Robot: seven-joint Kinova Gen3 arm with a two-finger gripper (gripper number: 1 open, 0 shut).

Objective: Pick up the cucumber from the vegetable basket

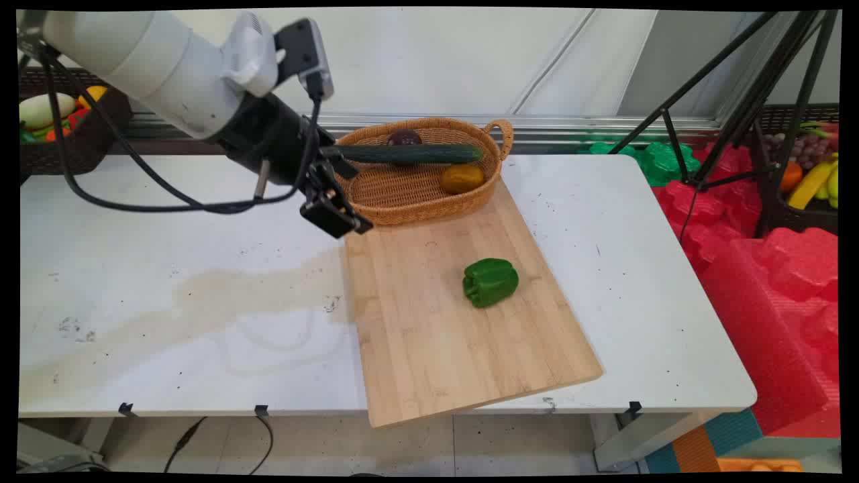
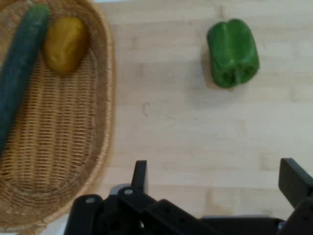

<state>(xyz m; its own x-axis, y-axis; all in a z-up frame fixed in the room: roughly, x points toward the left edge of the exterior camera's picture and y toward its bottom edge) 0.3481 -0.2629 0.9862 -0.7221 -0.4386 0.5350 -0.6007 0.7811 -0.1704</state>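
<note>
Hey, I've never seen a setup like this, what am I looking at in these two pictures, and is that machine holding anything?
It is a white robot arm ending in a black two-finger gripper. The wide picture comes from a fixed camera looking down across a white table. The close picture comes from a camera on the hand, so the gripper rises from its bottom edge.

On the table lies a wooden cutting board with a green pepper on it. At the board's far end sits a wicker basket holding a cucumber, a yellowish-brown vegetable and something dark purple.

The gripper is open and holds nothing; it hangs beside the basket's near rim.
</note>
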